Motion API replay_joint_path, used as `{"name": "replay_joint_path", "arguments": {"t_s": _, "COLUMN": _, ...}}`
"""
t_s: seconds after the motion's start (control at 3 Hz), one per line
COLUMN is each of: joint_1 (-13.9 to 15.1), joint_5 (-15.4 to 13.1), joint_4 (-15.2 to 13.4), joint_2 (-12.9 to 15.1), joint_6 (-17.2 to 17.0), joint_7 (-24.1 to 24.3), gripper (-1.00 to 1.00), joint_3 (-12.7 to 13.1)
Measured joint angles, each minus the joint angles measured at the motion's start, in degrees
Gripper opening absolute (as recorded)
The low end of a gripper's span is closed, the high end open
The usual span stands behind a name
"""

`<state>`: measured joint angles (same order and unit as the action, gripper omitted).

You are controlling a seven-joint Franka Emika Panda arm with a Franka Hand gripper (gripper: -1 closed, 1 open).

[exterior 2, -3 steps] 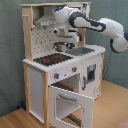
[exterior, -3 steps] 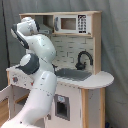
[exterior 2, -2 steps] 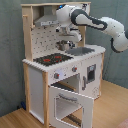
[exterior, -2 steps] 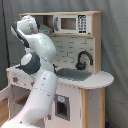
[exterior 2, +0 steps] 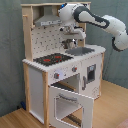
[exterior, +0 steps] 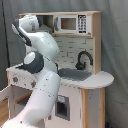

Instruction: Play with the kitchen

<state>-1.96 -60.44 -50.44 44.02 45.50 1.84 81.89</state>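
Note:
The kitchen (exterior 2: 60, 75) of white panels and light wood shows in both exterior views. It has a grey hood (exterior 2: 47, 21), a red-black stovetop (exterior 2: 52, 59), a sink (exterior: 75, 74) and a black faucet (exterior: 84, 59). Its oven door (exterior 2: 72, 102) hangs open and swings out sideways on its left edge. In the second exterior view my arm reaches in from the second exterior view's right. My gripper (exterior 2: 71, 36) hangs under the top shelf, above the sink, level with the faucet. In the first exterior view my own arm (exterior: 42, 65) hides the gripper.
A toy microwave (exterior: 70, 23) sits in the kitchen's upper shelf. The rounded counter end (exterior: 100, 80) juts out beside the sink. A grey curtain (exterior 2: 10, 50) hangs behind everything. A wooden floor (exterior 2: 112, 107) lies in front of the open oven door.
My arm has shifted only slightly over the sink area. The oven door stays open as before.

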Motion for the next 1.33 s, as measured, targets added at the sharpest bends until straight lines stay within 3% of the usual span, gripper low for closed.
{"name": "replay_joint_path", "arguments": {"t_s": 1.33, "joint_1": 13.0, "joint_5": 0.1, "joint_4": -15.6, "joint_2": 0.2, "joint_6": 0.4, "joint_7": 5.6, "gripper": -1.00, "joint_3": 12.5}}
